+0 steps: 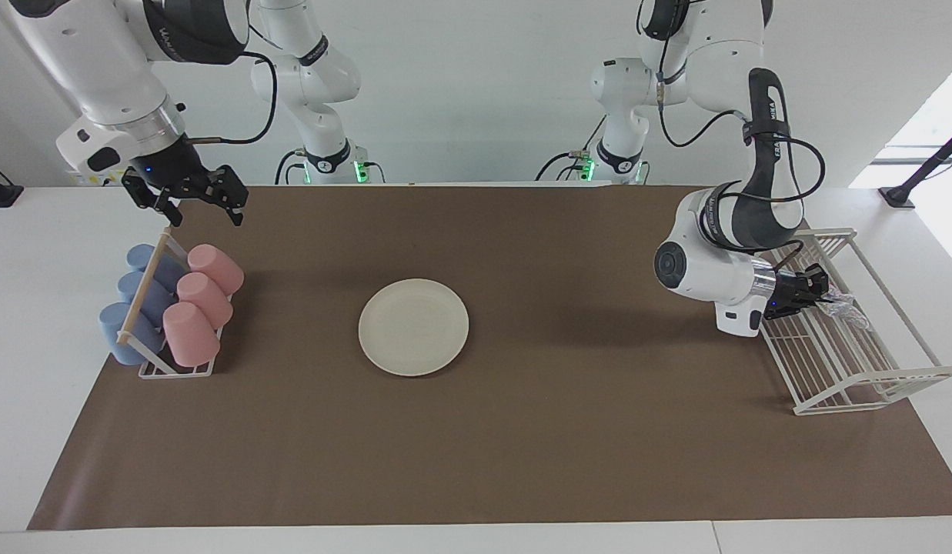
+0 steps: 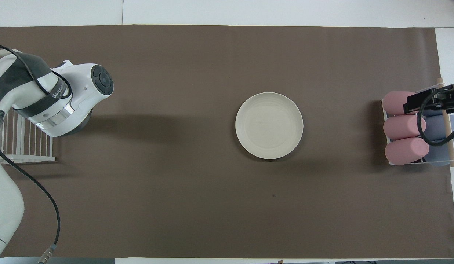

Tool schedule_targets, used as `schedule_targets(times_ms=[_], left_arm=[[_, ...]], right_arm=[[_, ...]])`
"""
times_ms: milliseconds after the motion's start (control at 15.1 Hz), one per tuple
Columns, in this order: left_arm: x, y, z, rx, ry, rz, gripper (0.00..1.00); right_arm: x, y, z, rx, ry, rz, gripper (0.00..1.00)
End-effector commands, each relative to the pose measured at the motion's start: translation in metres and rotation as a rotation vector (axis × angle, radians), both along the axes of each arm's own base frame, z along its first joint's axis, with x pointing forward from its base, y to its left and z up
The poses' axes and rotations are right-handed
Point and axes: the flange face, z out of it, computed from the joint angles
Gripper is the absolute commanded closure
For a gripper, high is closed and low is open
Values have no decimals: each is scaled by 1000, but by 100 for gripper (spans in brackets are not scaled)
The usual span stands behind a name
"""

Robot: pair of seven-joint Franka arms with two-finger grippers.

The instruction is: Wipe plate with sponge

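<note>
The cream-white plate (image 1: 413,326) lies flat in the middle of the brown mat and also shows in the overhead view (image 2: 269,125). The silvery speckled sponge (image 1: 846,308) lies inside the white wire rack (image 1: 868,385) at the left arm's end of the table. My left gripper (image 1: 823,296) reaches into that rack with its tips at the sponge; in the overhead view the arm hides both. My right gripper (image 1: 204,211) is open and empty, raised over the cup rack; it also shows in the overhead view (image 2: 432,101).
A rack (image 1: 175,369) at the right arm's end holds three pink cups (image 1: 202,296) and three blue cups (image 1: 133,308) lying on their sides. The brown mat (image 1: 522,446) covers most of the table.
</note>
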Motion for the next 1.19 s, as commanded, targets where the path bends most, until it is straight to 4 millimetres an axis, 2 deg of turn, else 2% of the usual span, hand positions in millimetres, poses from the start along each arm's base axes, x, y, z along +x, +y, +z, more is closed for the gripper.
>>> schedule_targets(times_ms=[0,66,198,595,727,991,1124], left_arm=[[-7,-2,2,-15,-17,-16,32],[-7,-2,2,-23,-18,-12,25],[-7,-3,2,-28,-18,-13,1],[-9,-8,5,-92,-25,17,0],[-7,-14,25,-179,-50,57,0],[-10,-29,98,-471,-84,141,0],[-14,-36,118,-599,-77,165,0]], right_arm=[[0,2,4,11,-16,12,0],[2,4,6,10,-34,15,0],[3,7,6,12,-37,15,0],[2,8,5,11,-34,10,0],[2,9,5,11,-34,10,0],[2,8,5,11,-34,1,0],[2,8,5,11,-34,1,0]])
